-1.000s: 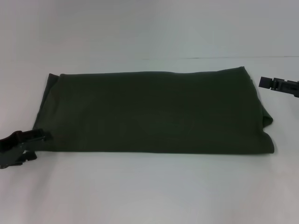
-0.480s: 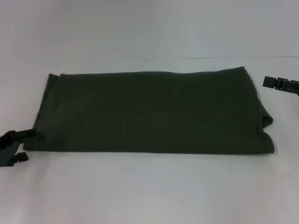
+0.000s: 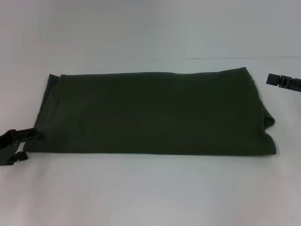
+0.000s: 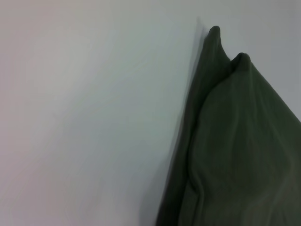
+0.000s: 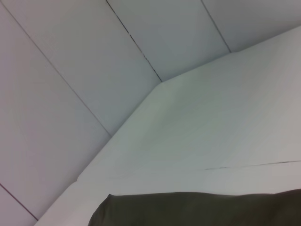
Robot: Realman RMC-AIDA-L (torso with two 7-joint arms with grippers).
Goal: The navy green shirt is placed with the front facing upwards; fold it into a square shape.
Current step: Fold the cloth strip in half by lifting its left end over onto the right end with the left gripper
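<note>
Both arms are near the navy green shirt (image 3: 155, 113) (a long folded band), the left gripper (image 3: 19, 141) beside its near-left corner and the right gripper (image 3: 282, 81) beyond its far-right corner, finger state untellable, suggesting regrasping for a crosswise fold.

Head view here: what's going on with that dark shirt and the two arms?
The navy green shirt lies on the white table, already folded into a long flat band, not yet a square. The left gripper sits at the band's near left corner, its fingers not clearly visible. The right gripper hovers just off the far right corner, clear of the cloth. No lettering shows.
</note>
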